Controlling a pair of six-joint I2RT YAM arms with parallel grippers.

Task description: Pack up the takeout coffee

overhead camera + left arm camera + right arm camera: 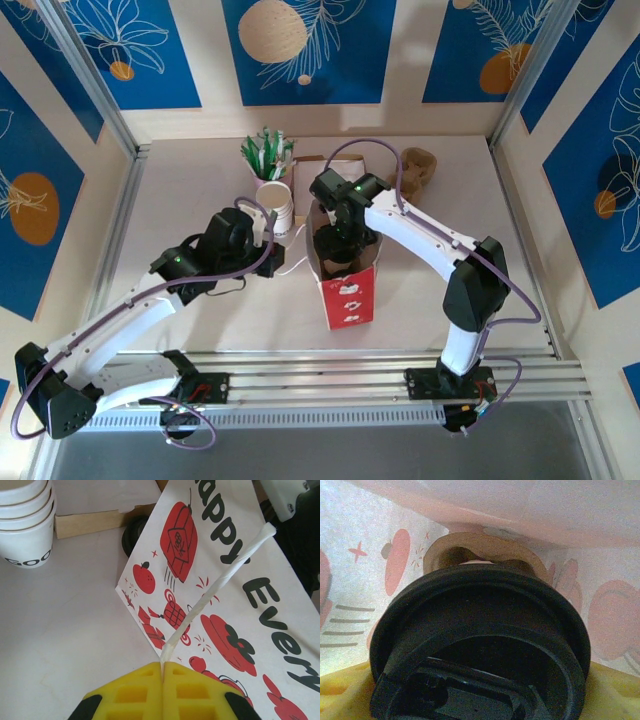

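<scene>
A lidded paper cup is light, but top-heavy and sloshing if filled. Its thin tapered wall dents under a hard squeeze and the press-on lid can pop off, so I judge the safest hold to be on the wall just under the lid rim, kept upright and never by the lid alone. The takeout coffee (480,630) shows mainly as its round black plastic lid, raised rim and moulded sip tab low in the right wrist view; the white wall is hidden beneath. It sits inside the red-and-white paper bag (350,295) at the centre of the top view, above a brown moulded cardboard carrier (480,547). The right gripper (336,243) reaches into the bag mouth, its yellow fingers (615,692) spread wide on either side of the cup and apparently clasping it. The left gripper (162,667), at the bottom of its view, is pinched tight on the bag's twisted white paper handle (220,582) — steadying the bag.
</scene>
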